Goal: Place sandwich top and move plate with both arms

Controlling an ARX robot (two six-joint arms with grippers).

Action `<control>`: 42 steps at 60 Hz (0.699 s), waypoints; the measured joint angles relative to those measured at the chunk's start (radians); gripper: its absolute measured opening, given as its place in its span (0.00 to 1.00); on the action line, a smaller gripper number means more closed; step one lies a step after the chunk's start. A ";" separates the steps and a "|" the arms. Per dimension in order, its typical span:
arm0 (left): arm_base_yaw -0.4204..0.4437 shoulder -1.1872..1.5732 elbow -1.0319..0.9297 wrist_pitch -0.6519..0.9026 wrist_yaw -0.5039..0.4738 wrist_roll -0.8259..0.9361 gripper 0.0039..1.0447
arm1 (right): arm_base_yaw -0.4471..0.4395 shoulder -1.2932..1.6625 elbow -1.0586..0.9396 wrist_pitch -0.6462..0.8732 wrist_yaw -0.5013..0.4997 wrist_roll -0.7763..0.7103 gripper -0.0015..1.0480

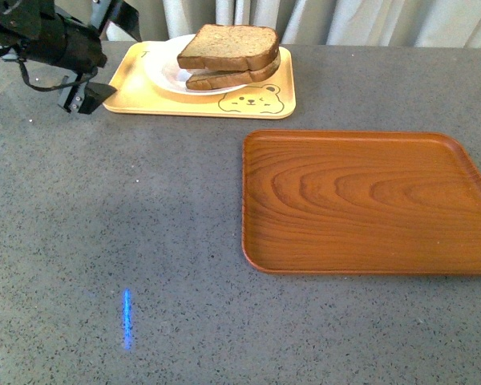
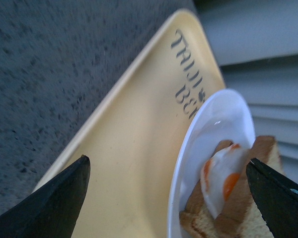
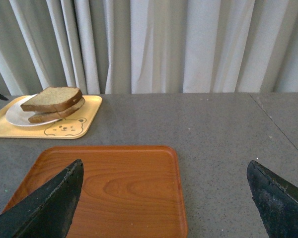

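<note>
Since right end effector (image 3: 164, 166) hangs near, by the wooden tray (image 1: 369, 204), jaws apart, a one-sided lift could tip the plate (image 1: 164, 76) far left. Left end effector (image 1: 86, 96), jaws apart, sits just left of the yellow tray (image 1: 136, 80); sandwich top (image 1: 228, 46), stacked on the plate, may slide.

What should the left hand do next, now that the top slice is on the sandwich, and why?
Probably ease the left hand forward until its open fingers straddle the rim of the plate. The sandwich top already lies on the stack, the plate sits on the yellow tray rather than elsewhere, and that hand hangs open just off the tray's edge, holding nothing.
</note>
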 joint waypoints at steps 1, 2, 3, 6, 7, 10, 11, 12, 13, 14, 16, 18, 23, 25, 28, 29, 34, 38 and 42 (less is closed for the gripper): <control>0.003 -0.018 -0.020 0.018 -0.001 -0.003 0.92 | 0.000 0.000 0.000 0.000 0.000 0.000 0.91; 0.004 -0.026 -0.031 0.027 -0.002 -0.006 0.92 | 0.000 0.000 0.000 0.000 0.000 0.000 0.91; 0.006 -0.045 -0.051 0.045 -0.004 -0.009 0.92 | 0.000 0.000 0.000 0.000 0.000 0.000 0.91; 0.007 -0.086 -0.095 0.081 -0.018 -0.011 0.92 | 0.000 0.000 0.000 0.000 0.000 0.000 0.91; 0.006 -0.107 -0.118 0.097 -0.024 -0.010 0.92 | 0.000 0.000 0.000 0.000 0.000 0.000 0.91; 0.006 -0.164 -0.180 0.142 -0.034 -0.010 0.92 | 0.000 0.000 0.000 0.000 0.000 0.000 0.91; 0.006 -0.176 -0.193 0.151 -0.036 -0.010 0.92 | 0.000 0.000 0.000 0.000 0.000 0.000 0.91; 0.006 -0.200 -0.220 0.171 -0.043 -0.007 0.92 | 0.000 0.000 0.000 0.000 0.000 0.000 0.91; 0.006 -0.212 -0.235 0.180 -0.048 -0.006 0.92 | 0.000 0.000 0.000 0.000 0.000 0.000 0.91; 0.005 -0.235 -0.264 0.199 -0.058 -0.003 0.92 | 0.000 0.000 0.000 0.000 0.000 0.000 0.91; 0.004 -0.272 -0.310 0.227 -0.072 0.006 0.92 | 0.000 0.000 0.000 0.000 0.000 0.000 0.91; 0.003 -0.309 -0.357 0.253 -0.090 0.024 0.92 | 0.000 0.000 0.000 0.000 0.000 0.000 0.91; 0.004 -0.407 -0.488 0.320 -0.122 0.069 0.92 | 0.000 0.000 0.000 0.000 0.000 0.000 0.91; 0.004 -0.435 -0.546 0.384 -0.164 0.143 0.89 | 0.000 0.000 0.000 0.000 0.000 0.000 0.91; 0.005 -0.484 -0.663 0.566 -0.230 0.311 0.80 | 0.000 0.000 0.000 0.000 0.000 0.000 0.91; 0.006 -0.508 -0.717 0.634 -0.239 0.389 0.77 | 0.000 0.000 0.000 0.000 0.000 0.000 0.91; 0.010 -0.631 -0.940 0.829 -0.256 0.672 0.63 | 0.000 0.000 0.000 0.000 0.000 0.000 0.91; 0.011 -0.734 -1.083 0.891 -0.255 0.824 0.53 | 0.000 0.000 0.000 0.000 0.000 0.000 0.91; 0.018 -0.823 -1.197 0.909 -0.239 0.923 0.41 | 0.000 0.000 0.000 0.000 0.000 0.000 0.91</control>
